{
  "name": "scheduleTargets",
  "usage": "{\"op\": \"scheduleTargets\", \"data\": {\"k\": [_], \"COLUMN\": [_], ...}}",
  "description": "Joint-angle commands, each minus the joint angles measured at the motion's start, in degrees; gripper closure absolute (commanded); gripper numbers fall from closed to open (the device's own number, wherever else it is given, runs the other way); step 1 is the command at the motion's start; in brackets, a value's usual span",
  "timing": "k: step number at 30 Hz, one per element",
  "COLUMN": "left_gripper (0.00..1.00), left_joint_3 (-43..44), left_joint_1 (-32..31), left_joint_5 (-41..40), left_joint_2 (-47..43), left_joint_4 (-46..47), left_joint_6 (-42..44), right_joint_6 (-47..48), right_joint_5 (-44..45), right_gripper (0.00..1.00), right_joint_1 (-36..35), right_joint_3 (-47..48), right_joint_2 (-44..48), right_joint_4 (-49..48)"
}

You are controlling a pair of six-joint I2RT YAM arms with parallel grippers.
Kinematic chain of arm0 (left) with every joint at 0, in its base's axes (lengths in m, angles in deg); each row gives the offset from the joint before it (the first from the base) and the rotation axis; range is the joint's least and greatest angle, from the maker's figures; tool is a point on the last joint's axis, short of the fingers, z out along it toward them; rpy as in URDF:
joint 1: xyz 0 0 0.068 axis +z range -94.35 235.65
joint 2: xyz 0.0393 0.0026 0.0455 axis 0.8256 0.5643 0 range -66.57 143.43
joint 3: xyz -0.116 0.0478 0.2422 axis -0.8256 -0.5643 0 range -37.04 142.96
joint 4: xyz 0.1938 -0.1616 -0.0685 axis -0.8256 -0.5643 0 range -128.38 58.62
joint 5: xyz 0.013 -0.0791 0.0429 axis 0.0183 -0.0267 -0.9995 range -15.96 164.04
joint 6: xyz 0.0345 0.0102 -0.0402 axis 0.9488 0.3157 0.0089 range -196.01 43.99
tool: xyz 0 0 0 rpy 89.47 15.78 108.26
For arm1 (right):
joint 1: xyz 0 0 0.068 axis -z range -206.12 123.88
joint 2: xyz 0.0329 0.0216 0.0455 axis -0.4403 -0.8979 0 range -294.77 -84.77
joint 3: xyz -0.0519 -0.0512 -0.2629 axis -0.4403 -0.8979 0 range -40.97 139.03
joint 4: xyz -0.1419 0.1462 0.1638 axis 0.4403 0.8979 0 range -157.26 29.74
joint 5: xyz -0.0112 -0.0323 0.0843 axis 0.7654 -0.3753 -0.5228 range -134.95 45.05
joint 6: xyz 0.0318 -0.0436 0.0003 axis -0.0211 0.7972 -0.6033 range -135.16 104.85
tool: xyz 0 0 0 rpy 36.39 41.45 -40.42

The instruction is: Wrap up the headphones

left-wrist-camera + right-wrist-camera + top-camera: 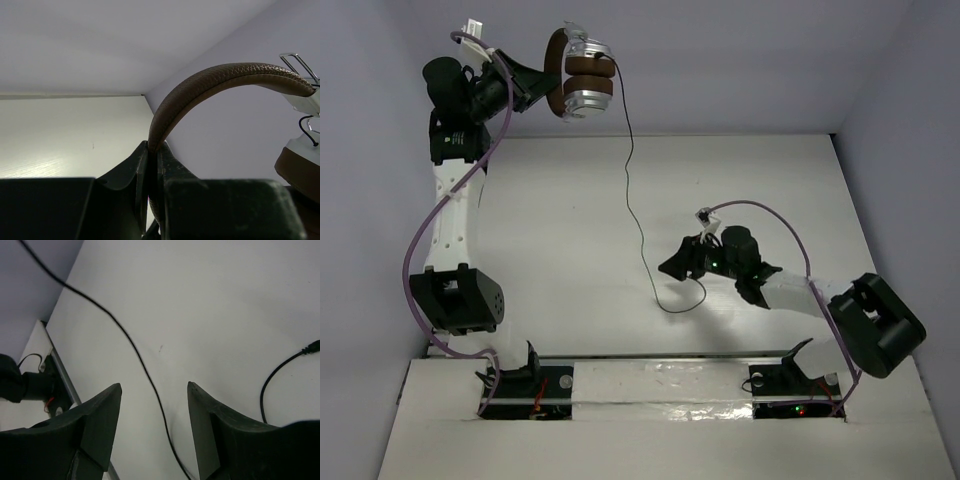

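The headphones (584, 84), with brown headband and pads and silver-white cups, hang in the air at the upper left. My left gripper (542, 78) is shut on the headband (215, 75); the fingers (172, 165) pinch it near its middle. A brown ear pad (300, 172) shows at the right edge. The thin dark cord (632, 195) drops from the cups to the table and loops near my right gripper (676, 266). In the right wrist view that gripper (155, 387) is open above the table, with the cord (125, 337) running between its fingers without touching them. The cord's thicker end (312, 346) lies to the right.
White walls enclose the table (540, 250) at the back and sides. The arm bases (525, 385) sit in a white ledge along the near edge. A purple robot cable (445, 215) loops along the left arm and another (770, 215) arcs over the right arm.
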Motion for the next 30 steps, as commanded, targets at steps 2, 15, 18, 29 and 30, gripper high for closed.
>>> {"op": "scheduleTargets", "data": {"k": [2, 15, 18, 29, 30], "left_gripper": [1.00, 1.00, 1.00, 1.00, 1.00], "left_joint_3": [2.19, 0.35, 0.08, -4.83, -5.71], "left_joint_1": [0.85, 0.85, 0.85, 1.38, 1.38], "left_joint_5": [0.42, -0.99, -1.34, -6.25, -7.39], "left_joint_2": [-1.34, -3.18, -3.19, -4.15, -4.24], "left_joint_4": [3.32, 4.02, 4.02, 5.34, 5.43], "left_joint_6": [-0.93, -0.76, -0.58, -0.93, -0.67], "right_joint_6": [-0.31, -3.03, -3.99, -5.76, -4.89], "right_joint_5": [-5.51, -4.03, -3.24, 1.16, 2.20], "right_gripper": [0.36, 0.31, 0.34, 1.00, 1.00], "right_joint_1": [-0.77, -6.20, -8.58, -12.28, -13.41], "right_joint_3": [-0.84, 7.77, 8.74, 9.79, 10.05], "right_joint_2": [5.21, -11.30, -13.24, -15.90, -14.84], "right_joint_4": [-6.40, -7.28, -8.50, -7.99, -6.24]}}
